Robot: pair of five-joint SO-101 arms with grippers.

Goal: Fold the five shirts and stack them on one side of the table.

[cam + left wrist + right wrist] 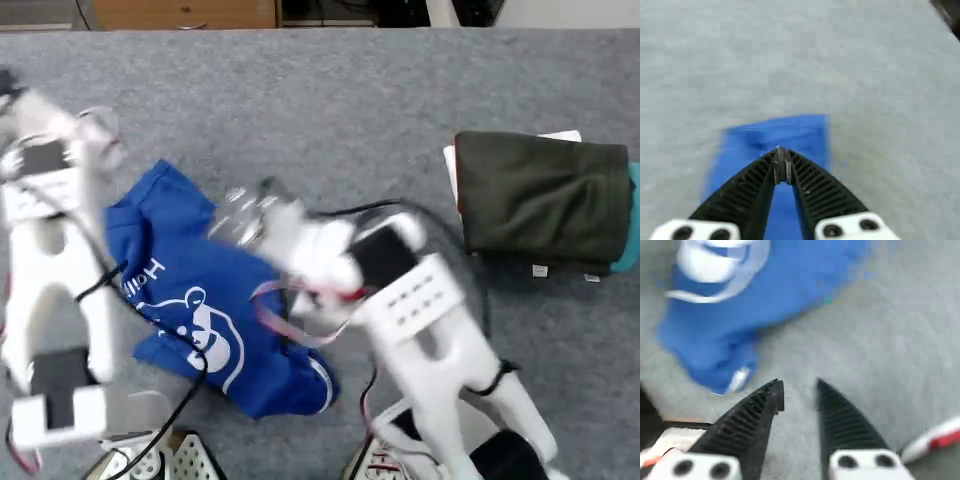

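Note:
A blue shirt with a white print lies crumpled on the grey table, left of centre. My left gripper hangs just beyond the shirt's far left sleeve. In the left wrist view this gripper is shut, tips together, with the flat blue sleeve under and past them. My right gripper is just beyond the shirt's right edge. In the right wrist view it is open above bare table, the blue shirt lying just ahead. A dark green folded shirt tops a stack at the right.
White and teal folded shirts peek out under the green one. A black cable crosses the blue shirt, and a red-white cable loops near the right arm. Both arm bases stand at the near edge. Wooden furniture lines the far side.

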